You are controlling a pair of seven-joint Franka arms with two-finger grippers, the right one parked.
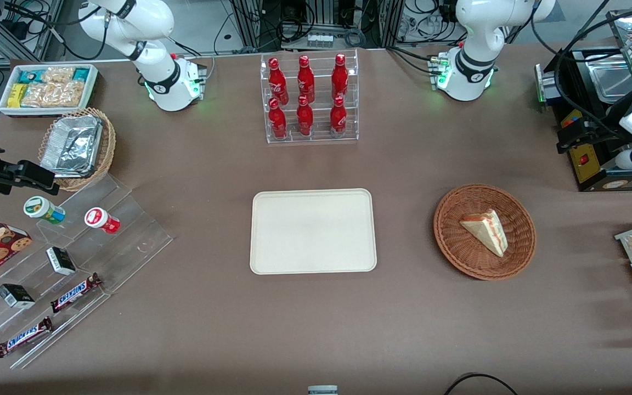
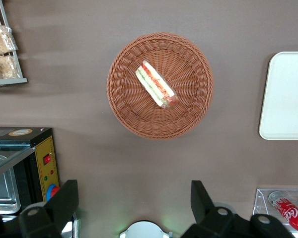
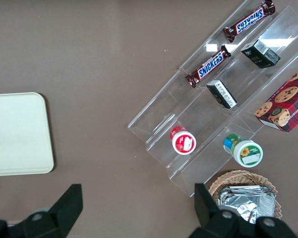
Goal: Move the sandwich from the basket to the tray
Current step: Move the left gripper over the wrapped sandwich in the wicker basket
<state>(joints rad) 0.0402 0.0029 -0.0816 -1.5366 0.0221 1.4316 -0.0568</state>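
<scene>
0 steps done: I see the sandwich [image 2: 156,91] lying in the basket [image 2: 124,59].
Tray [image 1: 312,231]: bare.
Tool [image 2: 134,203]: fingers apart, high above the worktop, near the basket.
Left: grasp, carry, place.

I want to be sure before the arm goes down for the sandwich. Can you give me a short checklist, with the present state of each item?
1. Sandwich lies in the basket, nothing on top of it: ok.
2. Gripper is open, its fingers spread wide: ok.
3. Gripper is clear of the basket, high above the table and not yet over the sandwich: ok.
4. Tray has free room for the sandwich: ok.
5. Table between basket and tray is free of things in the way: ok.
6. Finger line matches the sandwich's narrow side: not ok; the wedge lies diagonally to the fingers in the left wrist view, so the wrist probably needs a turn.
</scene>
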